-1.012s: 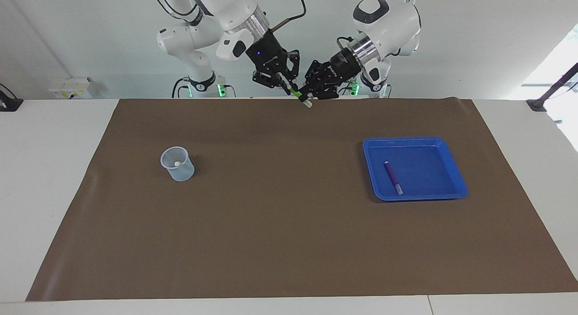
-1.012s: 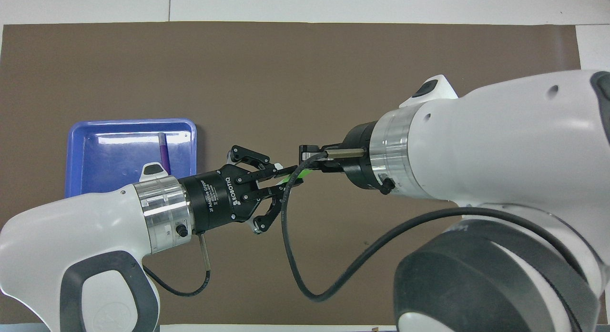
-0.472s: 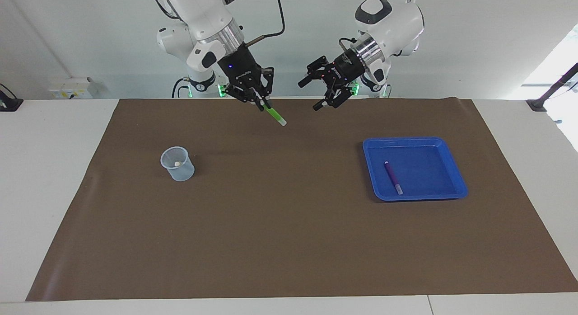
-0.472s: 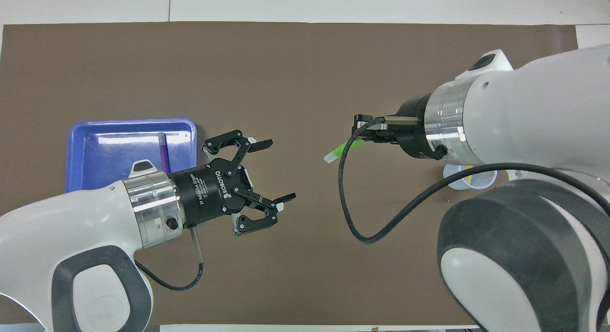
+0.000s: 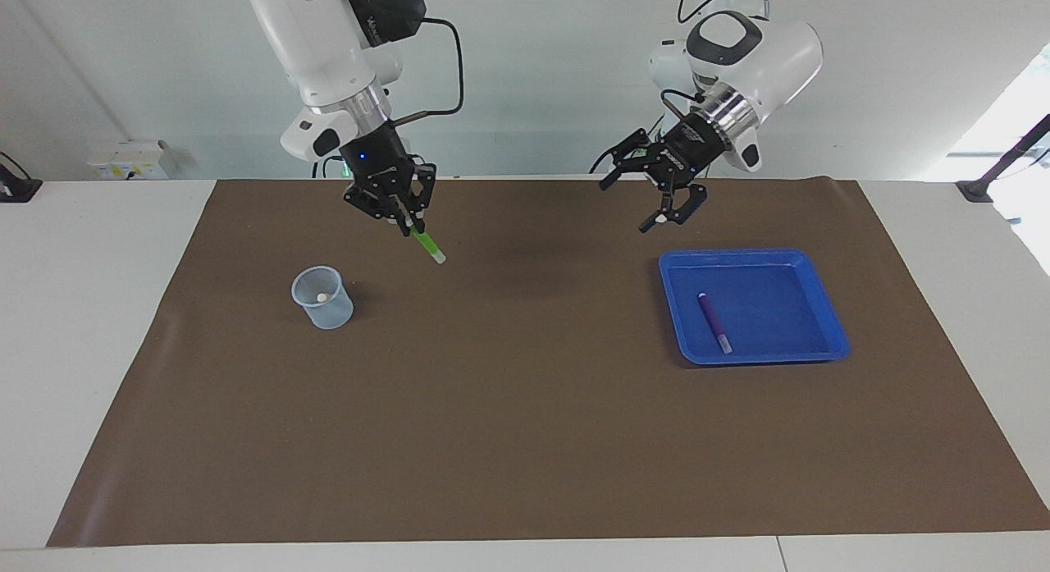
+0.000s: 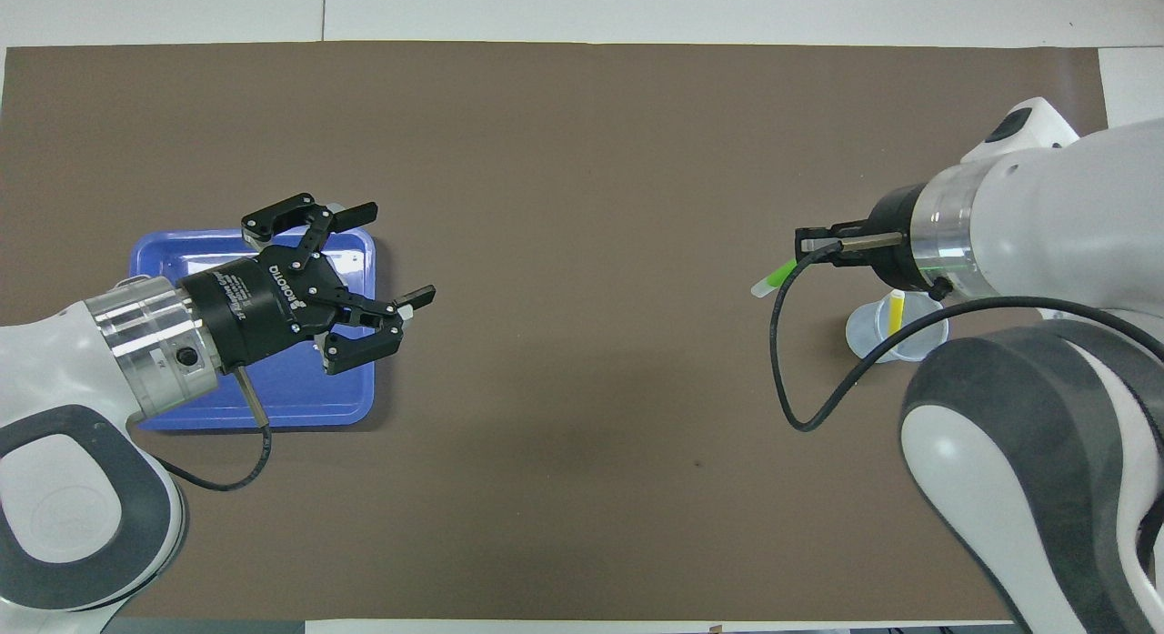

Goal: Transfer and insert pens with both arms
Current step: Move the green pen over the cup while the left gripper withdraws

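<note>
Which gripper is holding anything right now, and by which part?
Right gripper is shut on the green pen, gripping its upper end; the pale tip points down, up in the air beside the cup. Left gripper is open and holds nothing.

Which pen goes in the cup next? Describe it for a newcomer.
Start at the clear plastic cup at the right arm's end of the brown mat. Above the mat beside it, the right gripper holds the green pen, pale tip down; the purple pen lies in the blue tray.
</note>
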{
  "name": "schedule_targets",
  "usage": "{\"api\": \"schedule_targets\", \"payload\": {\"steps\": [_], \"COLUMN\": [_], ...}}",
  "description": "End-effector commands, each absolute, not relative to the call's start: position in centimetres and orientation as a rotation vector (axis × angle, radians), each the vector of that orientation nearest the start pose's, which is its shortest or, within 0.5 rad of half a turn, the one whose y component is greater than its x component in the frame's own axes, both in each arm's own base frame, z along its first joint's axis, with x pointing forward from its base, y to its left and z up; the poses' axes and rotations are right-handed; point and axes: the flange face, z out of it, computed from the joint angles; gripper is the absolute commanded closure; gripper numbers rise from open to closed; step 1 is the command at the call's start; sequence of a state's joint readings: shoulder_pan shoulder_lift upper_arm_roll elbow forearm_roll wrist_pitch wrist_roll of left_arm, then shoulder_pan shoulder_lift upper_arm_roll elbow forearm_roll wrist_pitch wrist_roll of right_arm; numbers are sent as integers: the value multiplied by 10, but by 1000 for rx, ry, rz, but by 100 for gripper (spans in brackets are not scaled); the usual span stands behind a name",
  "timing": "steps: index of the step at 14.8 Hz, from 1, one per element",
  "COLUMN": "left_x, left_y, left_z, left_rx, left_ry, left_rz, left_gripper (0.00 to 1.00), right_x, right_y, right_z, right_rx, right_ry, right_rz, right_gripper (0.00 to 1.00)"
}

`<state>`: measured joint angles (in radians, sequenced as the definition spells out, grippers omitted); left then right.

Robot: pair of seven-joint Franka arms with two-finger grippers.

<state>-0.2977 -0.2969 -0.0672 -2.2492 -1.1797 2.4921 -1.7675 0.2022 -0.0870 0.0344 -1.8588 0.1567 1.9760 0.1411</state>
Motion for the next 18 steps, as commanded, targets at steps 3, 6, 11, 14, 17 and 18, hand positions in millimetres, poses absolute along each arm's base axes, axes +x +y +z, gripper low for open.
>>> {"api": "schedule_targets", "payload": {"steps": [3, 6, 11, 14, 17, 18], "left_x": [468, 469, 469, 464, 464, 467], "left_y": [-149, -148, -161, -167, -149, -143], "left_z": [541, 539, 537, 535, 508, 494], "left_rx": [959, 1011, 1394, 1678, 1950, 2041], "left_ry": [1988, 1995, 1916, 1692, 1559, 1538], "left_rz": [-650, -606, -454, -410, -332, -328], "left_gripper": [0, 0, 0, 0, 0, 0], "right_x": [513, 507, 501, 501, 503, 504], "right_y": [65, 35, -3, -9, -15, -18], "right_z": [541, 527, 502, 484, 471, 466], "right_rx": [-3052, -3091, -3104, -3107, -3105, -3105], "right_ry": [-183, -215, -225, -202, -173, -161], "right_rz": [-264, -232, -243, -258, -242, -244], "right_gripper": [100, 100, 100, 100, 100, 100]}}
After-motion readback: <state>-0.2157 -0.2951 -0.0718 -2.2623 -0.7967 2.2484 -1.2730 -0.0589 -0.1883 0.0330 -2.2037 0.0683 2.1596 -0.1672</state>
